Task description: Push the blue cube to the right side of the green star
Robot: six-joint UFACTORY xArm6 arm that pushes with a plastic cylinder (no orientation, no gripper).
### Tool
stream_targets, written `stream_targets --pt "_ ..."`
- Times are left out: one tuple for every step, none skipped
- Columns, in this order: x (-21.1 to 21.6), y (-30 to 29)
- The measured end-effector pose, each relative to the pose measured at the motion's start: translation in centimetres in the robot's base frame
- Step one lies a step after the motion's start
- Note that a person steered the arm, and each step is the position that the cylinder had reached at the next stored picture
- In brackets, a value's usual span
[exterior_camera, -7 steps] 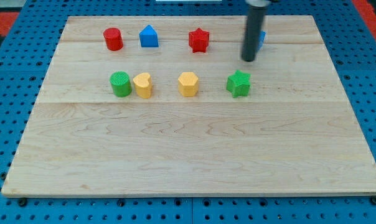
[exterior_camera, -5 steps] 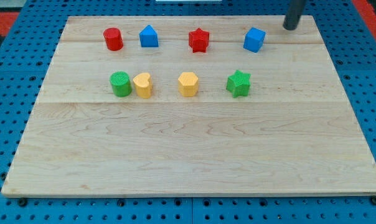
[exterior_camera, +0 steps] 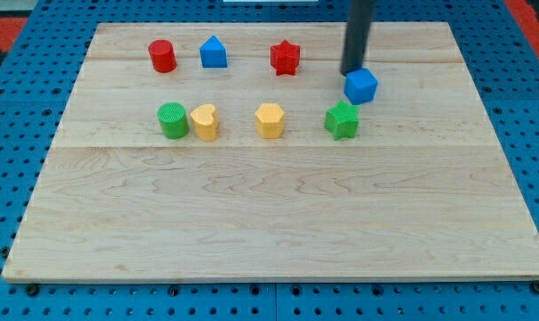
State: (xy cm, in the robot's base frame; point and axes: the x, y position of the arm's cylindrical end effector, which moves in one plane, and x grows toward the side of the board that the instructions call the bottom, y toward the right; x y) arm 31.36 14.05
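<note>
The blue cube (exterior_camera: 361, 86) sits on the wooden board (exterior_camera: 278, 223), just above and slightly right of the green star (exterior_camera: 342, 119), with a small gap between them. My tip (exterior_camera: 352, 71) is at the cube's upper left edge, touching or nearly touching it. The dark rod rises from there out of the view's top.
A red cylinder (exterior_camera: 162, 56), a blue house-shaped block (exterior_camera: 213, 53) and a red star (exterior_camera: 286, 58) stand in the top row. A green cylinder (exterior_camera: 172, 120), a yellow heart-like block (exterior_camera: 204, 122) and a yellow hexagon (exterior_camera: 269, 120) stand in the lower row, left of the green star.
The tip swung from left of the cube to the top right corner, then back behind the cube. The blue cube has slid down the view toward the green star.
</note>
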Motion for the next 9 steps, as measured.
stream_targets --pt "2.2 3.9" --pt "-1.2 3.0" --pt "-0.1 -3.8" --pt "4.2 -4.4" --pt "4.6 -0.6" --pt "1.3 -5.2" --pt "-0.2 -1.2" --pt "2.1 4.2" --pt "6.9 5.2"
